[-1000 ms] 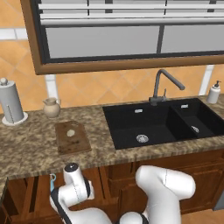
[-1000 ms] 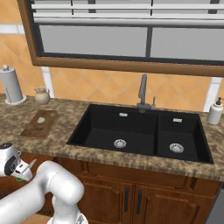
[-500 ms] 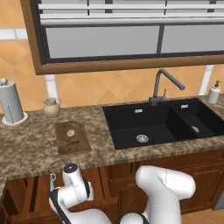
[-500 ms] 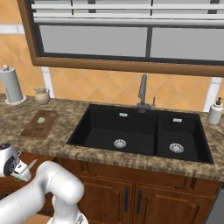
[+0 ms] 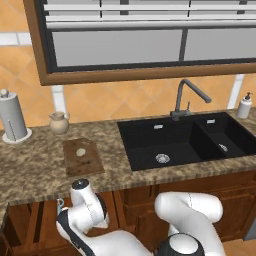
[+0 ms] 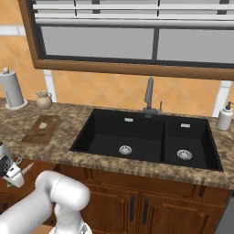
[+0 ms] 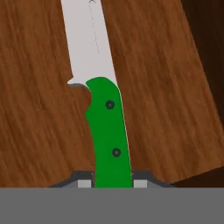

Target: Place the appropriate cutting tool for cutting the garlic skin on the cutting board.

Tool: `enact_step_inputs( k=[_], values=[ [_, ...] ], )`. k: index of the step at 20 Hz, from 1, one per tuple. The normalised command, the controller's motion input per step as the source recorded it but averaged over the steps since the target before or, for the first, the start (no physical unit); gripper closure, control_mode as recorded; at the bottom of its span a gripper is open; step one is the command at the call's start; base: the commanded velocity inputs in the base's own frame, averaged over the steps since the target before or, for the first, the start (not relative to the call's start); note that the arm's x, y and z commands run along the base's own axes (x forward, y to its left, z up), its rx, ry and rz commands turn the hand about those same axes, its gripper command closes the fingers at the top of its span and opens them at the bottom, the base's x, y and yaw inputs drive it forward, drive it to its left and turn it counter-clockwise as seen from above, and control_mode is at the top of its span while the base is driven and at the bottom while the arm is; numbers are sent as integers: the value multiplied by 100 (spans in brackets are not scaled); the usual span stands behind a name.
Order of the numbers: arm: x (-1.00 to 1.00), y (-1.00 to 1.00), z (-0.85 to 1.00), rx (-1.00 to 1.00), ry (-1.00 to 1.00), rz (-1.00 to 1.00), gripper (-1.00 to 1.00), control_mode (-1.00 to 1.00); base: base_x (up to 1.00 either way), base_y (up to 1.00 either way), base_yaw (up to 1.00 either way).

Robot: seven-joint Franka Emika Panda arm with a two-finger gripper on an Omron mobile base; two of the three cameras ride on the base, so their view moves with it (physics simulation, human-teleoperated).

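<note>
Below the counter's front edge, one gripper (image 7: 113, 183) is now clamping tight, after closing in, on one knife (image 7: 107, 131): bright green handle with two dark rivets, short pale blade, lying over brown wood. Up on the counter (image 5: 35, 170), one garlic (image 5: 80, 151) is sitting on one cutting board (image 5: 87, 162).

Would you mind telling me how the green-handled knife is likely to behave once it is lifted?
The knife looks rigid, so it should not flop. Its smooth handle sits between the gripper fingertips near the butt, so the long blade end may droop or pivot. It probably is light.
</note>
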Motion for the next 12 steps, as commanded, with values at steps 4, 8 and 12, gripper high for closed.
enact_step_inputs(
  k=[4,8,12],
  values=[
    [-11,3,88,0,0,-19,100,-100,0,0,0],
    [-39,8,86,2,0,-23,100,-100,0,0,0],
    [-95,9,52,6,0,-29,100,-100,0,0,0]
  ],
)
